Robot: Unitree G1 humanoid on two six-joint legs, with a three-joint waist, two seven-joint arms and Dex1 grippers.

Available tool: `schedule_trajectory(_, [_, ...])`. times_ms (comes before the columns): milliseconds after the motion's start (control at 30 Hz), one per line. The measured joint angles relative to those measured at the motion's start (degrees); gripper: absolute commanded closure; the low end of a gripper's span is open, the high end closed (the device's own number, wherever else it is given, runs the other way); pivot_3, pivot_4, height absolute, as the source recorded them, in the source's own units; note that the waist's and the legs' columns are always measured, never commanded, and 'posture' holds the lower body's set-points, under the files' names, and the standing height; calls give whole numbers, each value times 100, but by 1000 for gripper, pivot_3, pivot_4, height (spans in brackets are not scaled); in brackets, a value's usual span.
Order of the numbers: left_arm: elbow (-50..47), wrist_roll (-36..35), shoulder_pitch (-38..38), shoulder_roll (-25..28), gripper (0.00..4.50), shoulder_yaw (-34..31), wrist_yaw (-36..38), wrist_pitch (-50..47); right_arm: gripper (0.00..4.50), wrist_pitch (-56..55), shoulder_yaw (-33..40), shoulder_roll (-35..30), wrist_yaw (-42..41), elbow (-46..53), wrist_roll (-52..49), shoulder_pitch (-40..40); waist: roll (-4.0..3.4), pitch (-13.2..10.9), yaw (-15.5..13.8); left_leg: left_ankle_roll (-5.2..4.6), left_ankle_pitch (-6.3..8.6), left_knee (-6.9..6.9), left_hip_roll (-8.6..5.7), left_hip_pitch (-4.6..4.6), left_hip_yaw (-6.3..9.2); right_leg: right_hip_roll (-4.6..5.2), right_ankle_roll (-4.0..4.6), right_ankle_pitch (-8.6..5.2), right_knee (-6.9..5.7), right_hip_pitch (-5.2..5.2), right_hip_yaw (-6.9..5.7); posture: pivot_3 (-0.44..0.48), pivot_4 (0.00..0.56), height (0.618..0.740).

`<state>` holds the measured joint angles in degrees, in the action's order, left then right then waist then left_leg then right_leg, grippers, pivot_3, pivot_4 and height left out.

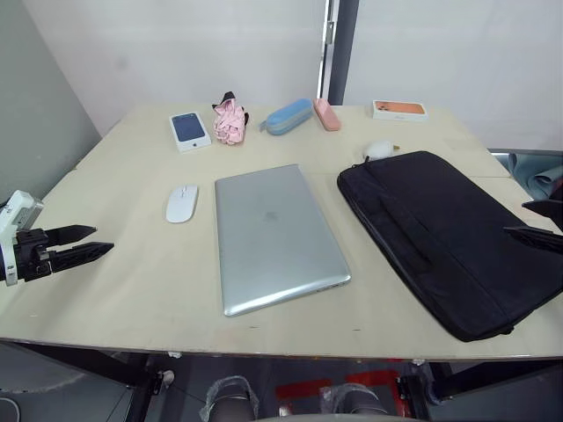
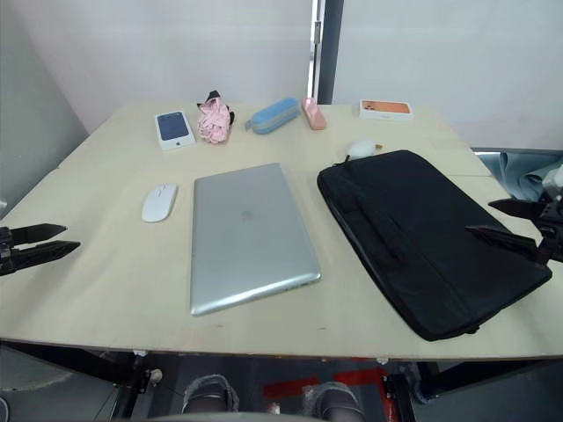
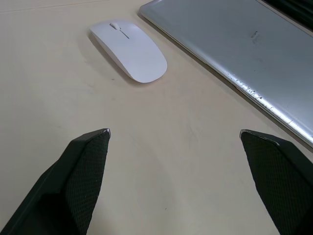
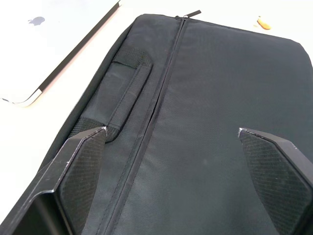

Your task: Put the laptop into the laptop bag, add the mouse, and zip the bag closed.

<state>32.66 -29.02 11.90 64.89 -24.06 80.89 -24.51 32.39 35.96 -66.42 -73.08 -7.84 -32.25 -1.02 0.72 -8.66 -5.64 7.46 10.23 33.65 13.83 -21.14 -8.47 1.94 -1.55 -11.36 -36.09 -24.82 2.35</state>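
Left eye view: the laptop (image 1: pixel 274 236) is seen lying closed and flat at the middle of the surface (image 1: pixel 132 290). The left end effector (image 1: pixel 91 243) is held open, empty, well left of the laptop's near corner; the right end effector (image 2: pixel 497 220) is held open, empty, above the laptop bag (image 1: pixel 449 233), which is laid right of the laptop. The mouse (image 1: pixel 181 203) is placed just left of the laptop's far half.

I stand in a plain lab room: bare white walls (image 1: pixel 176 44) rise behind my pale plywood table (image 1: pixel 132 290).
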Motion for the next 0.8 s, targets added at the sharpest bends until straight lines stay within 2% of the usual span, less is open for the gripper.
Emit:
schedule_trajectory(300, [-1003, -276, -44, -198, 58, 9, -52, -655, 0, 173, -19, 424, 285, 465, -141, 90, 2, 3, -10, -1, 0, 6, 0, -1, 2, 1, 1, 0, -6, 0, -2, 0, 150, 740])
schedule_trajectory(500, [-1137, -284, -144, -303, 58, 27, -127, -843, 0, 195, -16, 441, 378, 574, -159, 183, 2, 3, 9, 0, 0, 6, 0, 0, 2, 1, 1, 0, -6, 1, -2, 0, 150, 740])
schedule_trajectory(700, [-1457, -495, -146, -679, 58, 26, -447, -1304, 0, 206, 3, 514, 560, 627, -172, 266, 0, 5, -8, -1, 0, 9, 0, -2, 4, 1, 1, 0, -6, 2, -4, 0, 150, 740])
schedule_trajectory(800, [-1692, -729, -143, -872, 0, 48, -804, -2017, 777, 279, 4, 725, 713, 726, -300, 207, 1, 5, -4, -1, 0, 13, 0, -3, 4, 1, 1, 0, -11, 1, -4, 0, 150, 740])
